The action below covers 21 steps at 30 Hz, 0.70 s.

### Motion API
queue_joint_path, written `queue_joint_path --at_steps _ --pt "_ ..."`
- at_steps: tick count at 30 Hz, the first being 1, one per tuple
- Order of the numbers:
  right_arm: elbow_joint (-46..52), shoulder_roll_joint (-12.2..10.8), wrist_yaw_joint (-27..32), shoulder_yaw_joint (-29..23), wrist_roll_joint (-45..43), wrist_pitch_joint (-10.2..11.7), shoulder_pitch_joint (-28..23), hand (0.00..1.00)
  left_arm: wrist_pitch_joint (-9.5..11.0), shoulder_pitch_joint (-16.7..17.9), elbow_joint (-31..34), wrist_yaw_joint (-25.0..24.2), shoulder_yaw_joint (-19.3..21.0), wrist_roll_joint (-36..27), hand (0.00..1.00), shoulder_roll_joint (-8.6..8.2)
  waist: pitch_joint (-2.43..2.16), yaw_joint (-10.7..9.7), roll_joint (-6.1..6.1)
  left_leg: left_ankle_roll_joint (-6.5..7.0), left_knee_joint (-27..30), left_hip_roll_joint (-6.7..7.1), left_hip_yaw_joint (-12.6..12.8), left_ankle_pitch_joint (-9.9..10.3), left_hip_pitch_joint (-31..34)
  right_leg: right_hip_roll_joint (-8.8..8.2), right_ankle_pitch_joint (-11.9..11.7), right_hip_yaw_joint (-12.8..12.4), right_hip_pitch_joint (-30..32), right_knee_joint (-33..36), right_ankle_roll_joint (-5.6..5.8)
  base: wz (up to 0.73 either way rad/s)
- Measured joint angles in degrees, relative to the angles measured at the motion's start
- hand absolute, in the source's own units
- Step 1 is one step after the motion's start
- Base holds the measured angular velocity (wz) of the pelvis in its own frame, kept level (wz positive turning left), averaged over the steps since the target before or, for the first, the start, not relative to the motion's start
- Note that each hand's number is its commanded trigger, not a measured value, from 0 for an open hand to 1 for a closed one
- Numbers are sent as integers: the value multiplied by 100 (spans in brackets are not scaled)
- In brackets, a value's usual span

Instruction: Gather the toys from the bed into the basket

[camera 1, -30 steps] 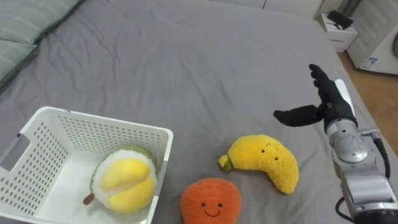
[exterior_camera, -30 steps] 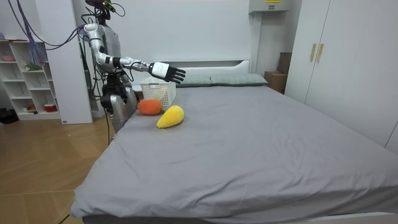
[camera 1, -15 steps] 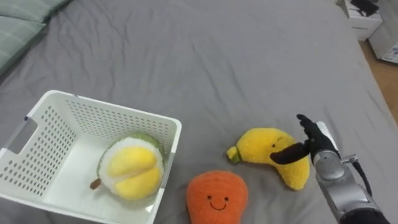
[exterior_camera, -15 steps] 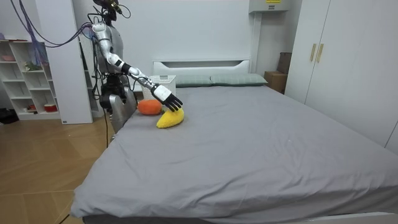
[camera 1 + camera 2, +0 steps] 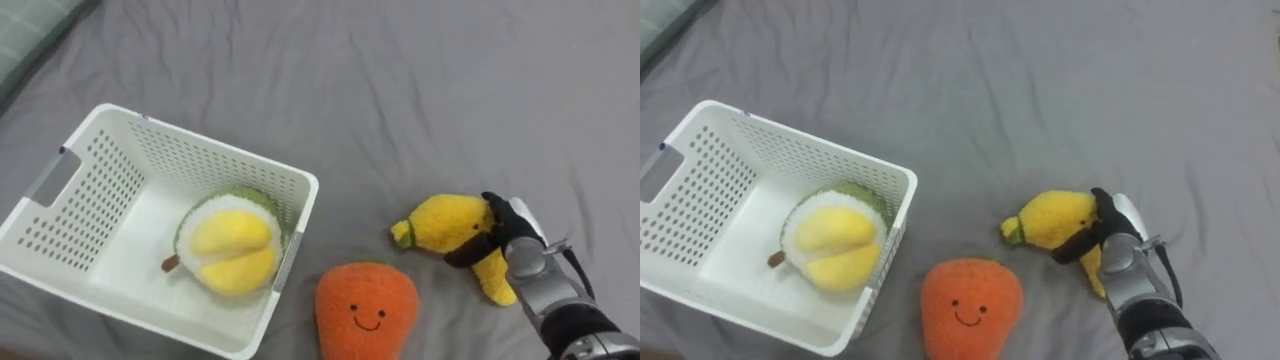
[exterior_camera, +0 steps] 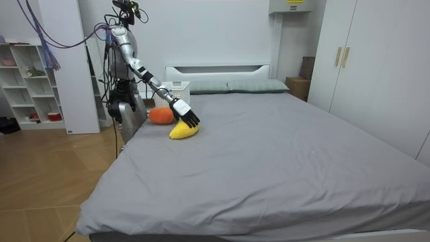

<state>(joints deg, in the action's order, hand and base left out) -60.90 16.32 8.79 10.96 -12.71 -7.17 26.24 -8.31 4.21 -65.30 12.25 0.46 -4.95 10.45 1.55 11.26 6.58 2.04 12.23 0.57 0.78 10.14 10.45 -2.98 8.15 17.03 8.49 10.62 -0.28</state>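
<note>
I have the right robot hand open around the yellow banana plush, thumb across its front and fingers over its back, at four o'clock on the bed. Before lifting, I am aiming to seat the grip round its thick middle. I am then planning to pass above the orange plush at six o'clock toward the white basket at nine o'clock.

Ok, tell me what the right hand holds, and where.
Nothing yet; the right hand is open with thumb and fingers round the yellow plush banana's middle, away from the green stem.
</note>
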Motion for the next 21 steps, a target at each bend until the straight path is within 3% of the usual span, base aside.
queue_joint_path --at_steps 1,2,3,4,5,9,15,21 --pt "-73 12 14 28 -98 26 6 0 37 -35 9 0 -12 18 0 10 -3 5 10 0 10 3 -8 -1 40 0 0 23 29 1 0 9" --pt "-111 13 25 28 -151 25 15 8 62 -44 17 0 -12 20 0 11 -3 7 11 0 20 4 -15 0 57 0 0 31 37 0 0 9" --pt "-140 21 55 27 -254 25 23 52 95 -47 43 0 -12 20 0 11 -4 8 11 0 39 9 -35 0 102 -2 0 46 63 0 0 9" --pt "-174 30 69 27 -366 30 25 87 111 -46 59 0 -10 12 0 13 -4 10 8 0 47 13 -59 -1 117 -7 0 76 68 -1 0 10" --pt "-198 36 74 27 -406 31 25 100 117 -46 71 0 -10 6 0 15 -4 12 6 0 53 14 -78 0 123 -7 0 95 65 -1 0 14" --pt "-539 164 249 36 -466 137 85 100 120 -41 109 -2 -44 -3 0 19 5 67 -73 0 92 22 -131 0 124 -11 -1 168 15 -19 0 8" --pt "-726 390 505 39 -485 157 100 100 122 -38 112 -2 -100 -22 0 28 -42 178 -303 -10 93 15 -134 -7 104 -10 -1 176 -4 -9 0 0" --pt "-822 392 475 39 -483 137 63 100 124 7 107 -51 -115 -118 0 60 -45 155 -327 -16 93 17 -141 -13 102 -36 -2 174 -3 2 -3 0"
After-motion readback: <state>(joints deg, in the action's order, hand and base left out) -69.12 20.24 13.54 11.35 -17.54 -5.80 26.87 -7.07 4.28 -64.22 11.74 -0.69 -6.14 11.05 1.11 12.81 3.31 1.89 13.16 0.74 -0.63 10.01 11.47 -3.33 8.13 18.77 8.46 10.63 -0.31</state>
